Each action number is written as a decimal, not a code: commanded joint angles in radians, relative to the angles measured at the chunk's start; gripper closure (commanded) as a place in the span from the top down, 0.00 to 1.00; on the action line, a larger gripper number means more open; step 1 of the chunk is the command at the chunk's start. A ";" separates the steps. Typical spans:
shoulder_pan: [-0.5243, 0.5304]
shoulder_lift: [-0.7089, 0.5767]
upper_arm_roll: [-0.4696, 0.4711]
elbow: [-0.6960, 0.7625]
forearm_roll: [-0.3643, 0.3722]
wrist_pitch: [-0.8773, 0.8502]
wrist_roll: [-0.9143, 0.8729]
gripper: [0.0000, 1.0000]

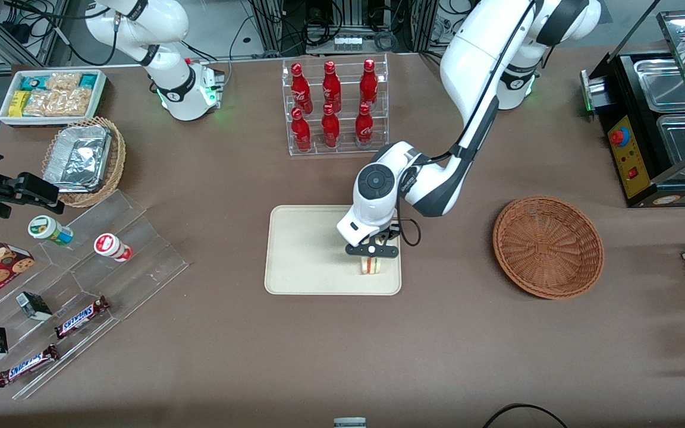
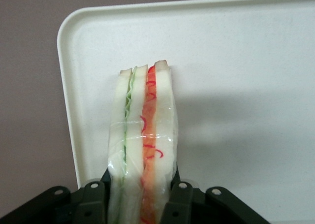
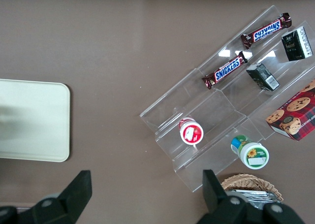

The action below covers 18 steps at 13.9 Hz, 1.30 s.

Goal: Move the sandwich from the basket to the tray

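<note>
The working arm's black two-finger hand (image 1: 372,248) holds a small triangular sandwich of pale white bread with red, orange and green filling (image 1: 371,265) over the flat cream-beige rectangular tray (image 1: 301,255), at the tray corner nearest the front camera on the working arm's side. In the wrist view the fingers (image 2: 179,199) press both bread faces of the wrapped sandwich (image 2: 142,145), which stands on edge; whether it already rests on the tray (image 2: 236,86) cannot be told. The carry appears finished, with only the release and withdrawal left. The round shallow reddish-brown woven wicker basket (image 1: 548,246), lying on the brown table (image 1: 342,356) toward the working arm's end, now shows nothing inside. The tray carries no other item. Farther from the front camera than the tray, a clear acrylic rack (image 1: 335,107) holds six red cola bottles.
</note>
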 commanded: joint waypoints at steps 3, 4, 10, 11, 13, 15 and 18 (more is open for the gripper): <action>-0.028 0.014 0.006 0.008 0.010 0.052 0.010 0.52; -0.037 0.011 0.008 0.008 0.013 0.051 0.003 0.69; -0.013 -0.067 0.016 0.016 0.003 0.008 -0.079 1.00; 0.012 -0.112 0.017 0.014 0.001 -0.049 -0.079 1.00; 0.073 -0.213 0.016 0.014 -0.002 -0.196 -0.076 1.00; 0.143 -0.303 0.016 0.008 -0.003 -0.261 -0.070 1.00; 0.236 -0.388 0.016 0.002 -0.002 -0.374 -0.061 1.00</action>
